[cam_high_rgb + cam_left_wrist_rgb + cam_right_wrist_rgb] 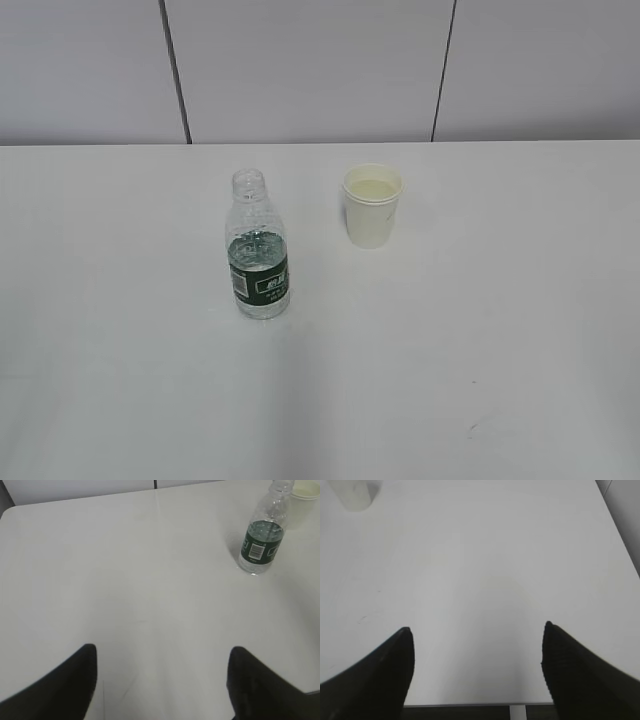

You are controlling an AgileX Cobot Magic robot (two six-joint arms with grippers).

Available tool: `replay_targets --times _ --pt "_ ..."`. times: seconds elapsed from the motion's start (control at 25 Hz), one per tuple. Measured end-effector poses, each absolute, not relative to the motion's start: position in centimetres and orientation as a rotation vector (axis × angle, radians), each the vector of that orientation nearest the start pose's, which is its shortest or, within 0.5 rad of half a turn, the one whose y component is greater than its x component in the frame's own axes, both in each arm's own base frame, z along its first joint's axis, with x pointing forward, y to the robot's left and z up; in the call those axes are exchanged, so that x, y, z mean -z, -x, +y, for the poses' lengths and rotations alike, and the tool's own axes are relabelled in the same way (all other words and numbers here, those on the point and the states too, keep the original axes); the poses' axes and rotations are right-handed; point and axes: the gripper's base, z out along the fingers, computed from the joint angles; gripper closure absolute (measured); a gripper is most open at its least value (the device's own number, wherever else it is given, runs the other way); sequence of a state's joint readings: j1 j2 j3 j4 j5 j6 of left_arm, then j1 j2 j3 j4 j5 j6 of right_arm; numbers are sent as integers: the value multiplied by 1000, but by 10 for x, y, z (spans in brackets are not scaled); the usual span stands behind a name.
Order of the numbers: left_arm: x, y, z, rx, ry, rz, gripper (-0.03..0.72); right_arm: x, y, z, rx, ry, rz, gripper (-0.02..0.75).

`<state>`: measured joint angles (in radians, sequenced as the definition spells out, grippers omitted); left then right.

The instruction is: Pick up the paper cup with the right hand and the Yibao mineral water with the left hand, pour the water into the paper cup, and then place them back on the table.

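The Yibao mineral water bottle point(259, 247) stands upright on the white table point(480, 340), capless, with a dark green label. The white paper cup point(373, 205) stands upright to its right and a little further back. In the left wrist view the bottle point(263, 532) is at the upper right, with the cup point(305, 500) behind it. In the right wrist view the cup point(352, 494) is at the top left corner, partly cut off. My left gripper point(162, 655) is open and empty, far from the bottle. My right gripper point(477, 635) is open and empty over the table's near edge. Neither arm shows in the exterior view.
A grey panelled wall point(310, 70) stands behind the table. The table's near edge point(470, 705) and right edge point(620, 535) show in the right wrist view. A small dark scuff point(472, 428) marks the tabletop at the front right.
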<state>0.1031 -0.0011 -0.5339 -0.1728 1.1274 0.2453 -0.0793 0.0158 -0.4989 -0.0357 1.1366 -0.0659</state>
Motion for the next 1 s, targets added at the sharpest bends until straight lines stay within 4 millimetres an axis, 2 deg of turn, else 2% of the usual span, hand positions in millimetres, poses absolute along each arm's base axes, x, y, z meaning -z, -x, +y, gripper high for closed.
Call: replay_targets --times 0.12,1.0 --pt "-282 11 -15 -7 -165 2057 189 -271 11 -2 130 -13 2110 150" --pt "-282 11 -15 7 -186 2055 189 -270 11 -1 125 -11 2113 150"
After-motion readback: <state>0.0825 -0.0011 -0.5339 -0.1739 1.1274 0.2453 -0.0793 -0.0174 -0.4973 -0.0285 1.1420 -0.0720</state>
